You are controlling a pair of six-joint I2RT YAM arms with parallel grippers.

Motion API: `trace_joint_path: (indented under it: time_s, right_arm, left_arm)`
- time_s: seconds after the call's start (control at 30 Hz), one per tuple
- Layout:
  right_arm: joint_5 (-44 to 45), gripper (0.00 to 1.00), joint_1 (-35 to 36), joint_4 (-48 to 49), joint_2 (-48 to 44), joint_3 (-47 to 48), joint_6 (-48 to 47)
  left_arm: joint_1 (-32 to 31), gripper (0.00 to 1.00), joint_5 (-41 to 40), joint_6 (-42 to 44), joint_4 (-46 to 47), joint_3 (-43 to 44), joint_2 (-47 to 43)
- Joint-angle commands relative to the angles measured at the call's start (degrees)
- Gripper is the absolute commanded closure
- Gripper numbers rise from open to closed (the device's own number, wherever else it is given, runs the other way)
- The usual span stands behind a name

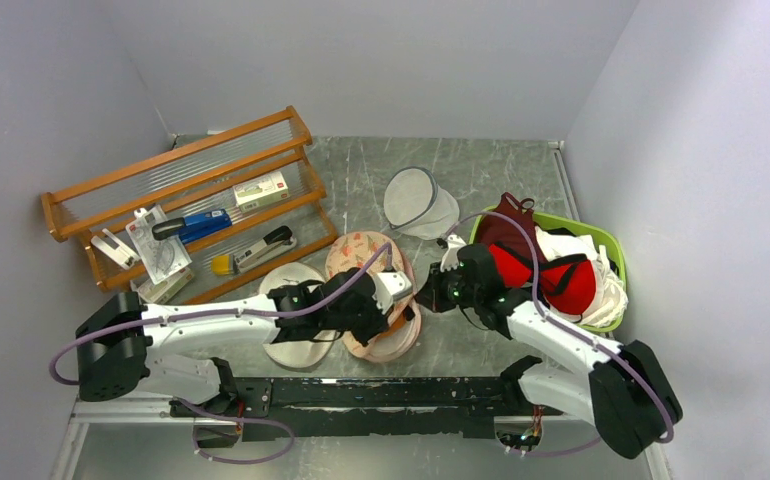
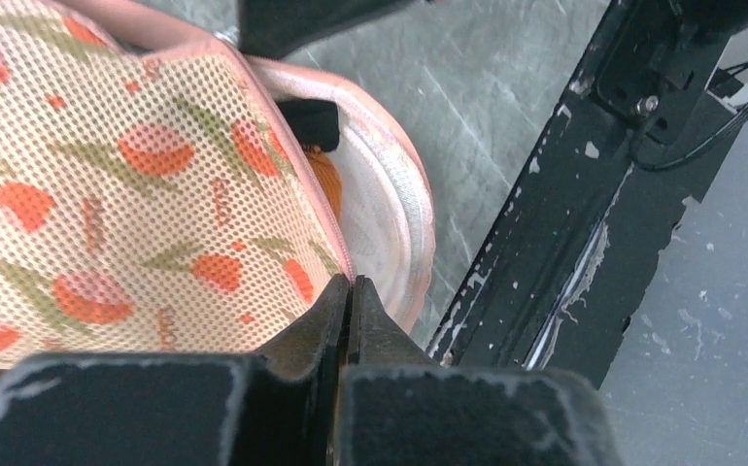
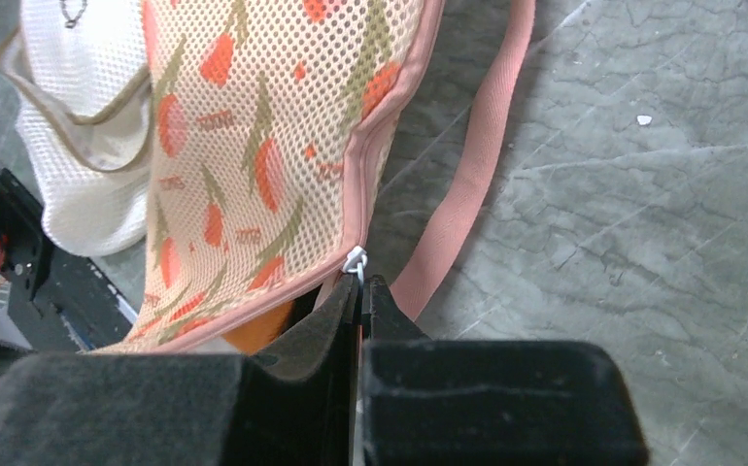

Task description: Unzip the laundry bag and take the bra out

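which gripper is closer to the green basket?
Right. The right gripper, jaws shut at the laundry bag's zipper rim, is on the bag's side facing the green basket. The left gripper pinches the bag's near end, farther from the basket.

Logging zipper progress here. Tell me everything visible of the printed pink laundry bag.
The laundry bag is pale mesh printed with red-orange motifs, edged by a pink zipper rim, lying on the table. Its pink loop handle trails beside it. It is partly open, showing the orange bra inside. The left end effector pinches its rim; the right end effector grips the zipper pull.
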Motion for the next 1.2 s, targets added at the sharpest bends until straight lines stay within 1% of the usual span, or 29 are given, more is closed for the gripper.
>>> trace_joint_path:
  time_s: [0.0, 0.1, 0.2, 0.27, 0.3, 0.37, 0.43, 0.47, 0.53, 0.63, 0.77, 0.97, 1.0, 1.03, 1.1, 1.13, 1.17]
  right_arm:
    - [4.7, 1.0, -0.5, 8.2, 3.4, 1.1, -1.0]
    - [0.2, 1.0, -0.5, 10.5, 4.1, 1.2, -1.0]
    - [-3.5, 1.0, -0.5, 12.5, 2.1, -0.7, 0.2]
    - [-4.3, 1.0, -0.5, 12.1, 0.3, -1.6, 1.6]
    - [-5.1, 1.0, -0.5, 11.6, -0.8, -2.0, 2.2]
    - [-7.1, 1.0, -0.4, 12.3, -3.3, -3.4, 3.6]
    - [-8.0, 1.0, -0.4, 12.6, -5.8, -4.7, 5.2]
    - [-8.2, 1.0, -0.4, 12.0, -7.0, -4.8, 5.9]
    - [-9.6, 1.0, -0.3, 12.0, -9.0, -5.2, 7.2]
    - [-10.2, 1.0, -0.2, 10.6, -11.6, -5.3, 8.3]
    - [-10.4, 1.0, -0.1, 9.3, -14.0, -5.5, 8.7]
    - [-11.0, 1.0, 0.0, 9.6, -15.3, -6.2, 9.7]
    - [-11.1, 1.0, 0.0, 9.7, -15.3, -6.3, 9.7]
    - [-11.2, 1.0, 0.0, 9.6, -15.2, -6.3, 9.7]
    - [-10.6, 1.0, 0.0, 8.8, -15.3, -6.2, 9.3]
    - [-9.7, 1.0, -0.1, 8.1, -15.4, -6.0, 9.0]
    - [-8.7, 1.0, 0.0, 7.3, -15.6, -5.9, 8.8]
  left_arm:
    - [-1.9, 0.93, 2.4, -2.1, 2.0, -3.8, -1.0]
    - [-2.3, 0.92, 1.6, -3.7, 1.2, -4.1, -0.5]
    - [-2.5, 0.74, 2.4, -5.0, 1.5, -3.6, -0.7]
    - [-2.6, 0.62, 2.1, -5.9, 1.8, -2.4, -1.2]
    - [-2.6, 0.57, 1.7, -7.7, 2.0, -1.7, -1.4]
    - [-2.6, 0.43, 0.4, -9.1, 2.6, -0.1, -1.4]
    - [-2.6, 0.34, -1.0, -9.2, 2.3, 2.2, -0.3]
    - [-2.7, 0.26, -2.1, -9.2, 1.9, 3.6, 0.4]
    - [-2.6, 0.14, -4.3, -9.1, 1.5, 6.1, 2.1]
    - [-2.6, 0.09, -8.3, -9.1, 0.8, 8.8, 5.2]
    - [-2.9, 0.11, -11.2, -9.0, -0.7, 11.6, 8.2]
    - [-3.1, 0.21, -16.7, -9.3, -3.7, 12.7, 10.8]
    - [-3.1, 0.24, -17.1, -9.4, -4.1, 12.7, 11.0]
    - [-3.1, 0.29, -17.4, -9.4, -4.4, 12.7, 11.0]
    - [-3.1, 0.46, -17.4, -9.2, -4.7, 12.5, 10.9]
    - [-3.1, 0.53, -17.2, -9.1, -4.8, 12.2, 10.6]
    - [-3.1, 0.58, -16.9, -8.9, -5.0, 11.7, 10.0]
